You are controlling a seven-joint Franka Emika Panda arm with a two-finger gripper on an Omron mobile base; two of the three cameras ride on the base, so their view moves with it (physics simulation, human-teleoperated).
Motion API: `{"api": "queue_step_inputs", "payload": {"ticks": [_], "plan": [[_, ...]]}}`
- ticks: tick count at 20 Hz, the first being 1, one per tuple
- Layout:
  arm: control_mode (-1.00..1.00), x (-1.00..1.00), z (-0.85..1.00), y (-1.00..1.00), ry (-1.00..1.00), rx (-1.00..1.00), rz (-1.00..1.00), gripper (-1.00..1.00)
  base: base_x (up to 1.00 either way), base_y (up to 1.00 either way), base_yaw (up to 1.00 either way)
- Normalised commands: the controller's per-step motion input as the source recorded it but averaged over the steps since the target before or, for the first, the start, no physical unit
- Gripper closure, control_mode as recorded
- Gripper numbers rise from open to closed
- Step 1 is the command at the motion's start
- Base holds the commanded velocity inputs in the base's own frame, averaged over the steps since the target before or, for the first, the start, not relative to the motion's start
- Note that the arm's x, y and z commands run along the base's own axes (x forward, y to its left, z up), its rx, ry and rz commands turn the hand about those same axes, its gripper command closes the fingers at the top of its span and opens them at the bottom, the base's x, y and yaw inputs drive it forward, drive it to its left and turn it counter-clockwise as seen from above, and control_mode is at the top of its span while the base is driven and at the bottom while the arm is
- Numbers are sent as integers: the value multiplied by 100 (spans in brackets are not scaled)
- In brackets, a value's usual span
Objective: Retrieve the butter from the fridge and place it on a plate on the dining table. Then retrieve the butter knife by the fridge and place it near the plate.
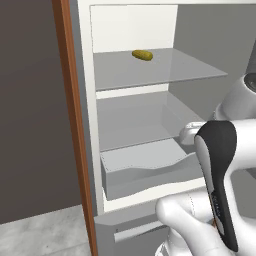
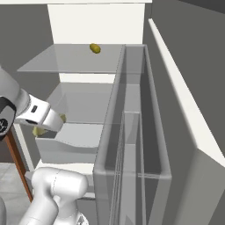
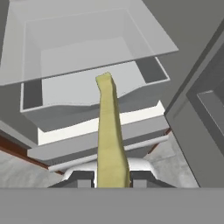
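Open fridge (image 1: 130, 107) up front, white inside with grey shelves, so step one looks half done: the gripper (image 3: 112, 178) is clamped nearly shut on the one butter (image 3: 109, 131) stick, held in front of the drawer. Plate drop and knife are left, I'd say. Count: one butter, one yellow-green lump (image 1: 142, 55) on the top shelf.

The arm (image 1: 220, 165) is glossy white, built of rounded, bulbous segments. In the left base view, lower right, a long black glossy band runs down one link, with a small orange mark near its lower end. In the right base view, at the left edge, a grey-white link carries a dark joint ring and a small dark square marking.
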Motion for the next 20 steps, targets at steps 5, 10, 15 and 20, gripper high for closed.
{"api": "queue_step_inputs", "payload": {"ticks": [5,10,15,20], "plan": [[-100,0,-3,-6,1,0,0,100,0,0,0],[-100,0,0,0,0,0,0,100,0,0,0],[-100,0,0,0,0,0,0,100,0,0,0],[100,0,0,0,0,0,0,100,-3,1,0]]}}
